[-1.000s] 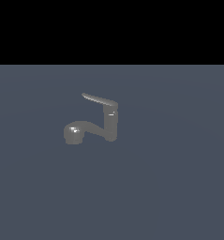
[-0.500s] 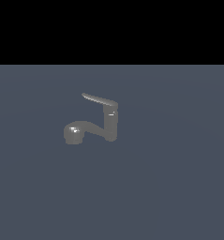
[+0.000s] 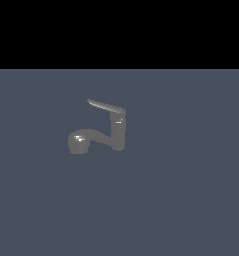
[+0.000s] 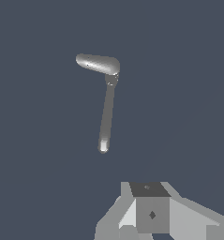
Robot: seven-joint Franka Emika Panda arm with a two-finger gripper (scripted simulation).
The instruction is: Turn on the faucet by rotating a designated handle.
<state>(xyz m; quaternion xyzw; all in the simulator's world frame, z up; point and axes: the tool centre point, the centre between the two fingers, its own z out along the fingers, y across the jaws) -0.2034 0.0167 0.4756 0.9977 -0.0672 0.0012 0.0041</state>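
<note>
Looking down from above, your gripper (image 4: pixel 153 225) shows only as its pale grey body at the wrist view's edge; whether its fingers are spread or pressed together cannot be told. On the grey-blue floor (image 3: pixel 191 200), well apart from it, stands the faucet (image 3: pixel 118 131), its handle (image 3: pixel 107 106) reaching toward the exterior view's left above the spout (image 3: pixel 80 141).
</note>
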